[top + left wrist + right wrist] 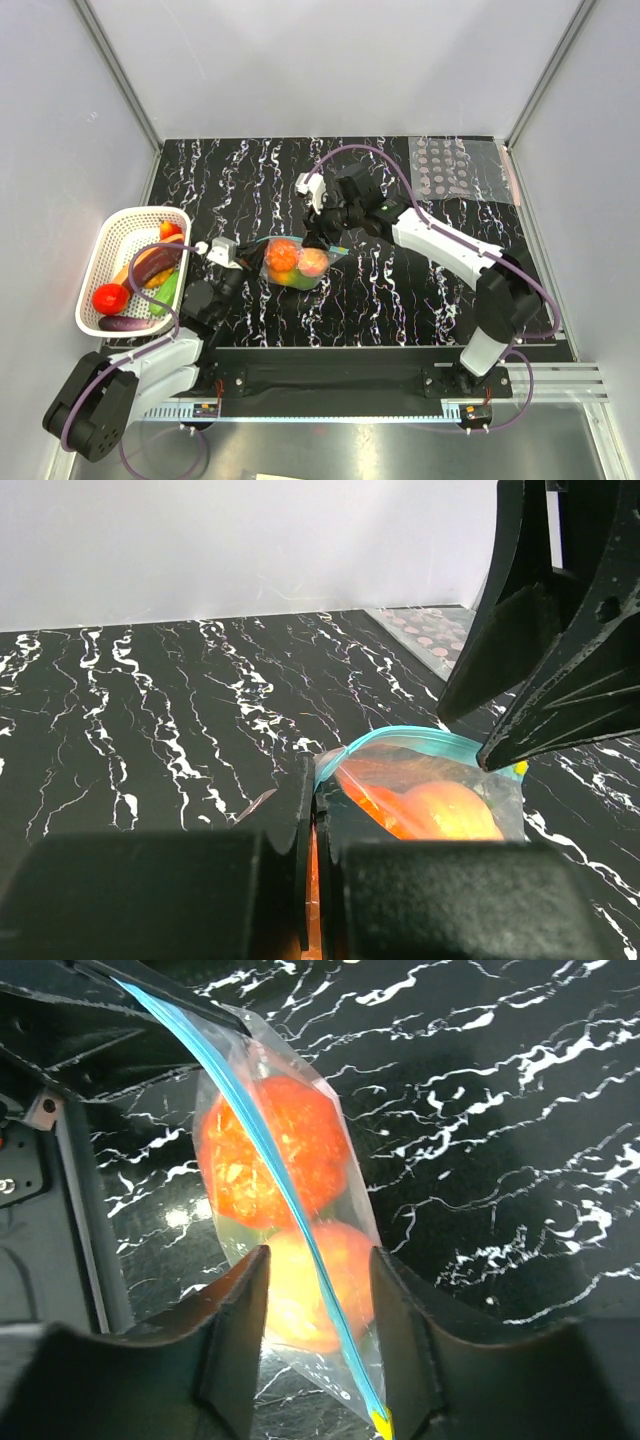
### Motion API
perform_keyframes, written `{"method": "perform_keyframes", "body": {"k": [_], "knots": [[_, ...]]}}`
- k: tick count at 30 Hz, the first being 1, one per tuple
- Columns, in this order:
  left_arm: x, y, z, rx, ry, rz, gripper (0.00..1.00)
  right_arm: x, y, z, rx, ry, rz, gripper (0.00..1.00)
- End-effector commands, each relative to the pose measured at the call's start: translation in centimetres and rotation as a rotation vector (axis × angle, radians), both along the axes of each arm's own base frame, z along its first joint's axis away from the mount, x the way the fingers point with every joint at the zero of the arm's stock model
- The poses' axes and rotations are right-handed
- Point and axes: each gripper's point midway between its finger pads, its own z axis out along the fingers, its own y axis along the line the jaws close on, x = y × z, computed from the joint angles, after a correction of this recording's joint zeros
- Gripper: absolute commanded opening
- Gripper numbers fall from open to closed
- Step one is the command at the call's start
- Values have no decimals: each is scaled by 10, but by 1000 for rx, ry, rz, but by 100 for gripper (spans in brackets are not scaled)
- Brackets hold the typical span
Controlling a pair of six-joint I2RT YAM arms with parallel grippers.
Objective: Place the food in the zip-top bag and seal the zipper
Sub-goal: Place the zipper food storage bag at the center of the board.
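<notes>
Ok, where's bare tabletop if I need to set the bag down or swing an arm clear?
Bare: the far-left stretch of table between basket and back wall, and the near patch between zip-top bag and right arm base. Crowded: the centre, where left gripper and right gripper meet at the bag. The dotted sheet covers the far-right corner.

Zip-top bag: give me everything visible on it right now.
The zip-top bag is small, clear, crinkly plastic with a light blue zipper along one edge, ending in a yellow tab. It bulges with three toy fruits: orange, peach-pink and green. It sits mid-scene over the black marbled table. The left gripper has its jaws shut on one zipper corner. The right gripper has its jaws apart astride the zipper. Whether the zipper is sealed cannot be told.
</notes>
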Motion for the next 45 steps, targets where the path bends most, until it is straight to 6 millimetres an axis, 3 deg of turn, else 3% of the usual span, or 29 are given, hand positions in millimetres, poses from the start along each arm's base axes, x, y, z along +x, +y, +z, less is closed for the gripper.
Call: {"method": "perform_keyframes", "body": {"k": [1, 4, 5, 7, 10, 11, 12, 15, 18, 21, 24, 25, 28, 29, 30, 31, 32, 33, 34, 35, 36, 37, 38, 39, 41, 42, 43, 44, 45], "knots": [[-15, 6, -21, 25, -5, -11, 0, -6, 11, 10, 42, 13, 77, 44], [-14, 7, -21, 20, -6, -4, 0, -7, 11, 6, 30, 20, 98, 33], [-14, 8, -20, 18, -7, -1, 0, -8, 9, 2, 14, 31, 100, 15], [-14, 9, -19, 12, -7, 8, 0, -2, 5, -3, -17, 24, 77, 0], [-10, 17, -21, -9, 18, 55, 15, 17, -12, -9, -55, 16, -24, 0], [-9, 18, -21, -15, 21, 65, 23, 23, -17, -5, -50, 11, -52, 0], [-9, 20, -24, -20, 35, 72, 44, 31, -22, -4, -51, 13, -93, 0], [-8, 25, -20, -42, 38, 104, 64, 54, -43, 1, -64, 17, -191, 0], [-8, 31, -19, -76, 54, 135, 74, 76, -63, -1, -111, 22, -285, 0], [-8, 32, -18, -90, 57, 135, 77, 94, -76, -6, -143, 28, -365, 1], [-8, 30, -20, -88, 83, 128, 80, 106, -87, -19, -190, 40, -449, 21], [-7, 30, -21, -86, 92, 129, 83, 107, -90, -27, -217, 60, -464, 37], [-6, 30, -27, -100, 148, 139, 90, 120, -105, -21, -234, 39, -605, 46], [-3, 28, -21, -116, 160, 138, 99, 121, -109, -16, -210, 40, -661, 47], [-4, 28, -17, -128, 159, 137, 99, 121, -123, -22, -230, 25, -740, 56], [-3, 30, -15, -139, 164, 147, 99, 125, -128, 10, -138, -45, -804, 68], [-3, 30, -15, -157, 188, 154, 99, 123, -134, 19, -92, -52, -855, 83], [-5, 32, -8, -180, 179, 157, 99, 114, -147, 9, -106, -59, -899, 100], [-5, 34, -6, -194, 185, 164, 99, 109, -154, 45, 0, -124, -936, 100], [-7, 34, -10, -206, 220, 166, 99, 102, -161, 56, 54, -130, -975, 100], [-9, 37, -3, -229, 209, 172, 99, 91, -172, 45, 54, -126, -1015, 100], [-11, 37, -3, -236, 219, 171, 99, 79, -181, 74, 143, -164, -1034, 99], [-13, 37, -7, -245, 253, 173, 99, 70, -184, 76, 169, -155, -1033, 100], [-17, 37, 2, -266, 237, 158, 99, 58, -186, 66, 167, -134, -1013, 100], [-23, 36, 3, -276, 263, 140, 99, 36, -195, 78, 230, -108, -1029, 100], [-29, 34, 13, -293, 240, 113, 99, 27, -200, 70, 226, -85, -1040, 100], [-32, 34, 22, -307, 234, 100, 99, 15, -207, 79, 258, -89, -1049, 100], [-36, 33, 16, -302, 276, 93, 99, 9, -214, 80, 285, -74, -1082, 100], [-43, 33, 25, -313, 258, 74, 99, 1, -219, 71, 283, -62, -1096, 100]]}}
